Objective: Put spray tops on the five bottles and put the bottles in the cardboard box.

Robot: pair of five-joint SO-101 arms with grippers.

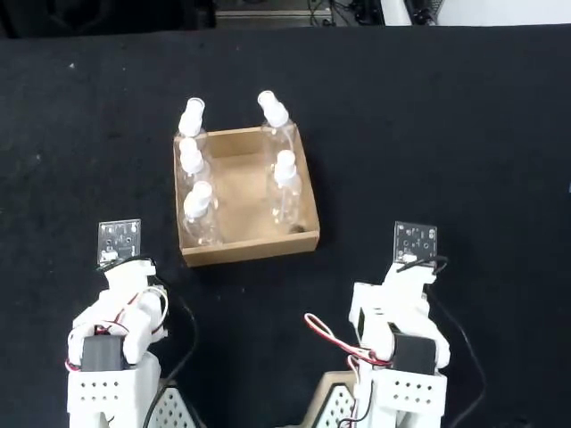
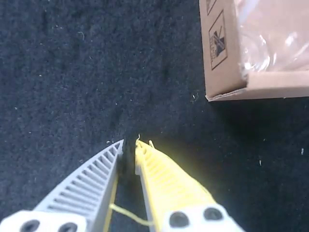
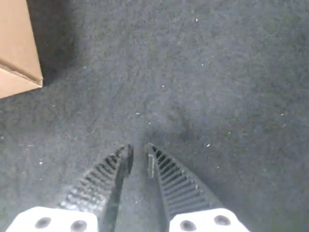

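Left arm's fingers (image 2: 136,146): closed tip to tip, holding nothing, over bare black bench (image 2: 72,72); right arm's fingers (image 3: 150,159): nearly closed, a narrow slit between the tips, holding nothing. Both arms (image 1: 120,308) (image 1: 401,308) sit folded at the near edge of the bench, either side of the cardboard box (image 1: 250,248) and apart from it. The box stands between and beyond the arms; one corner lies near each set of fingers. Five clear bottles (image 1: 201,214) stand upright inside the box, three along one wall, two along the opposite wall; each carries a white spray top (image 1: 284,162).
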